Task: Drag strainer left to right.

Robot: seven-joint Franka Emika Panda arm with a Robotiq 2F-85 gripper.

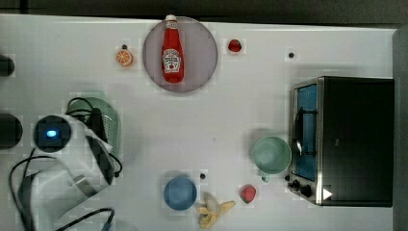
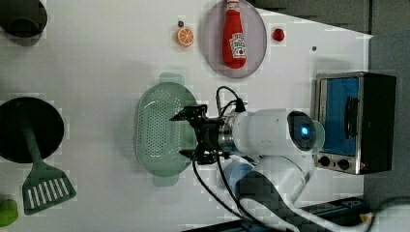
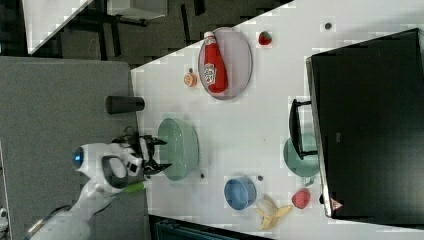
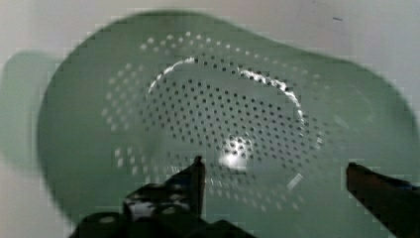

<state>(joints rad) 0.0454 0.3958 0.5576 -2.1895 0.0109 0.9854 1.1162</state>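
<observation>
Ketchup bottle (image 1: 172, 49) lying on plate (image 1: 202, 53); toaster oven (image 1: 353, 139) beside mug (image 1: 272, 155); blue bowl (image 1: 180, 193) near banana (image 1: 213, 210)

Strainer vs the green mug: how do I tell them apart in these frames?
Shape: the strainer is a long oval, the mug is round.
Surface: the strainer's basin is dotted with small holes; the mug's inside is smooth.
Size: the strainer is clearly the larger.
Place: the open gripper hangs over the strainer; the mug sits right by the toaster oven.
Both are pale green and stand open side up on the white table.
</observation>
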